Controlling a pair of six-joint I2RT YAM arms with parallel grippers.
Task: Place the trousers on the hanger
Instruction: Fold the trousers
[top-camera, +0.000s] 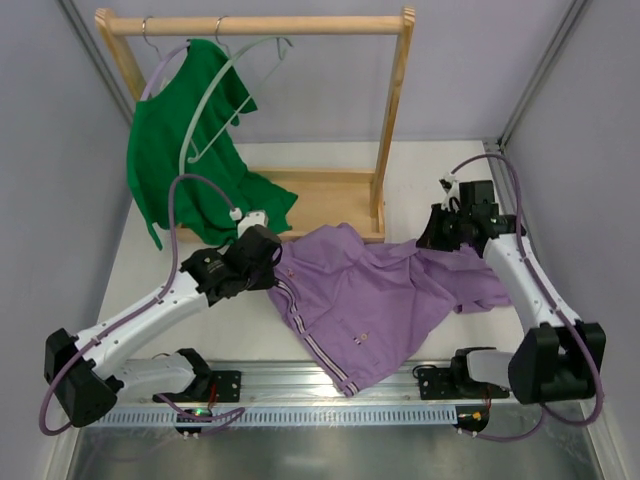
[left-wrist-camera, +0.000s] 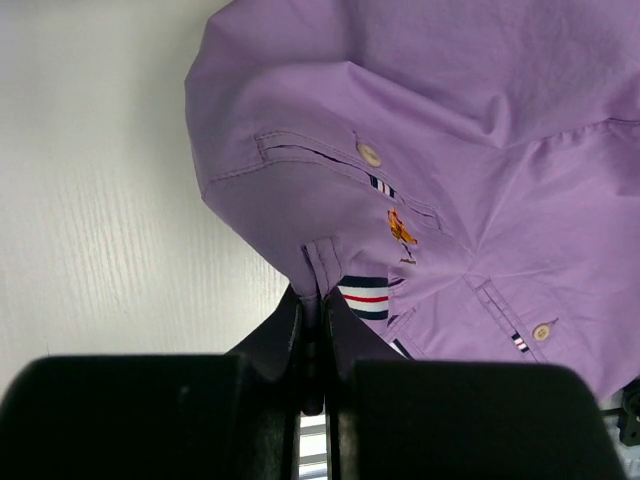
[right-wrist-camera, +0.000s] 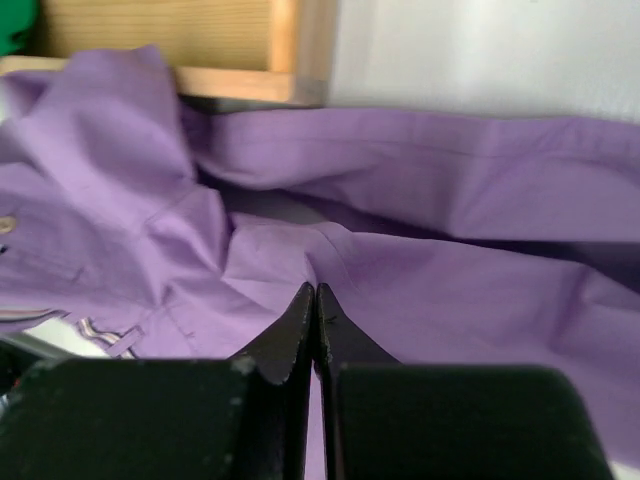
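Robot lab test cell. White table (top-camera: 450, 160) boxed in by plain grey wall panels (top-camera: 50, 120) on three sides, metal posts (top-camera: 540, 72) at the table's far corners. Metal rail (top-camera: 270, 378) along the table's near edge carries two robot arms (top-camera: 150, 310). Wooden clothes rack (top-camera: 393, 120) at the table's far side.

Left arm (top-camera: 140, 315) extended, jaws closed; right arm (top-camera: 520, 270) extended, jaws closed

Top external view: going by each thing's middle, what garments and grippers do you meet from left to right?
green shirt → left gripper → trousers → right gripper
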